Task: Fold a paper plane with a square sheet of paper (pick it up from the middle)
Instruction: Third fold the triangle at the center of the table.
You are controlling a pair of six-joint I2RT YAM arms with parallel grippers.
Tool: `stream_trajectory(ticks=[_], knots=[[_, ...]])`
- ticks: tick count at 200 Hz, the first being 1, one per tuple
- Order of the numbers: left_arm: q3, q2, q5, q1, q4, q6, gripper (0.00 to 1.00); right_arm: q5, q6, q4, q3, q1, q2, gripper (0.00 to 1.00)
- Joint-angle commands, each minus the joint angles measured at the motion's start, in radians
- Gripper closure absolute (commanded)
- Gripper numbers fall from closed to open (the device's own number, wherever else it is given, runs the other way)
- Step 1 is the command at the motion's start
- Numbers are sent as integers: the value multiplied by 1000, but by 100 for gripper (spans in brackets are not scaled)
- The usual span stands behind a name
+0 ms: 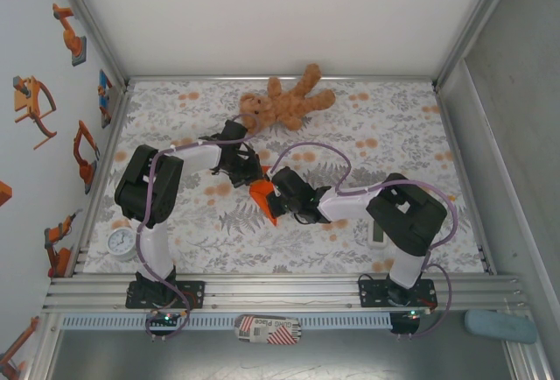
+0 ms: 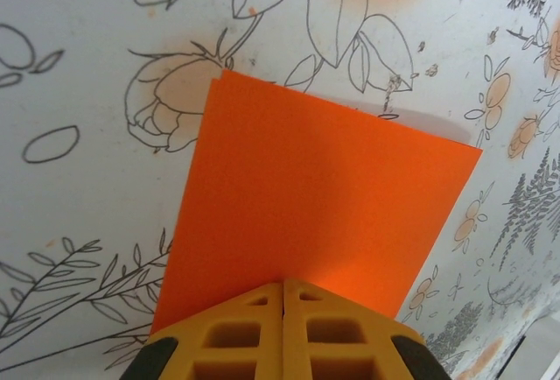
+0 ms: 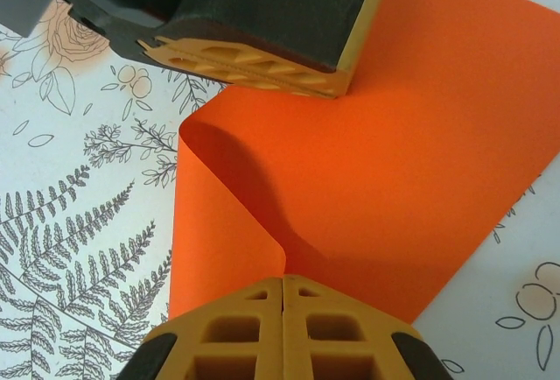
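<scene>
The square sheet of paper (image 1: 262,200) is bright orange and sits mid-table between my two grippers. In the right wrist view its left part (image 3: 223,240) curls up and over the rest of the sheet (image 3: 420,161), and the curl ends at the seam of my right gripper (image 3: 283,280), which is shut on it. My left gripper (image 2: 283,285) is shut, with its tips on the sheet's near part, and the flat paper (image 2: 324,196) spreads out ahead of them. The left gripper's fingers (image 3: 262,65) lie over the sheet's near edge. No slim pointed paper plane is formed.
A brown teddy bear (image 1: 284,104) lies at the back of the floral table cover (image 1: 411,135). A white round dial (image 1: 122,242) rests at the front left near the left arm's base. Metal rails (image 1: 280,291) run along the near edge, and walls close in both sides.
</scene>
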Motion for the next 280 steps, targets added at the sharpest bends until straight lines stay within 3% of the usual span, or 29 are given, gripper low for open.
stream_trajectory(ticks=[1, 58, 280], knots=[[41, -25, 19, 7, -39, 20, 92, -6, -1, -12, 9, -7, 15, 100], [42, -20, -2, 36, -55, 30, 88, -12, 2, -1, 5, -8, 22, 100], [41, 57, -7, 26, -85, 52, 94, -15, -8, -4, 35, -18, 44, 100]])
